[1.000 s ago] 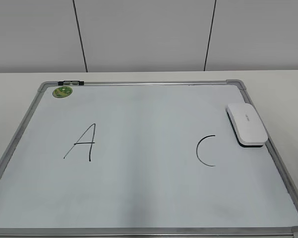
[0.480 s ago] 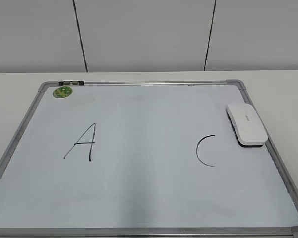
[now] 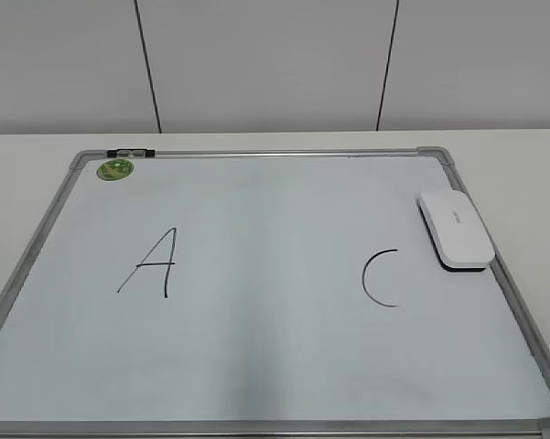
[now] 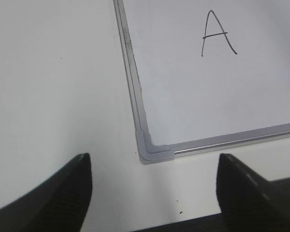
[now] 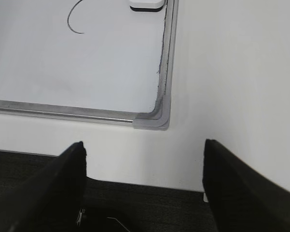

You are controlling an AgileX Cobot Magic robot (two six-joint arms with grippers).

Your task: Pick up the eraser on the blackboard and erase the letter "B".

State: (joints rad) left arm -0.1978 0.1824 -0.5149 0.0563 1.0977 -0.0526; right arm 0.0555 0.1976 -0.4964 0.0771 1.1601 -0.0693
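From the front, you see the whiteboard [image 3: 256, 357] lying flat on the table [image 3: 27, 146]. The eraser [image 3: 455, 230] lies on the right side of the board, touching its right edge, just up and right of the "C" [image 3: 379, 278]. The "A" [image 3: 152, 262] is on the left, and a green magnet [image 3: 115, 169] sits in the far left corner. You can't find any "B" between the letters; that middle part looks blank. No arm shows here.

The eraser looks hard, smooth and light, so it may slip. Grab it across its two long sides, near the middle, and keep the dark side down. There are no boxes or bowls here, so nothing is holding anything.

From the left wrist, you see the left gripper [image 4: 152, 186] with its fingers spread wide and nothing between them. It hangs over the table just past the near left corner of the board, with the "A" farther off.

From the right wrist, the right gripper [image 5: 142, 171] is also spread wide and empty, near the board's near right corner. The eraser peeks in at the top, well apart from it.
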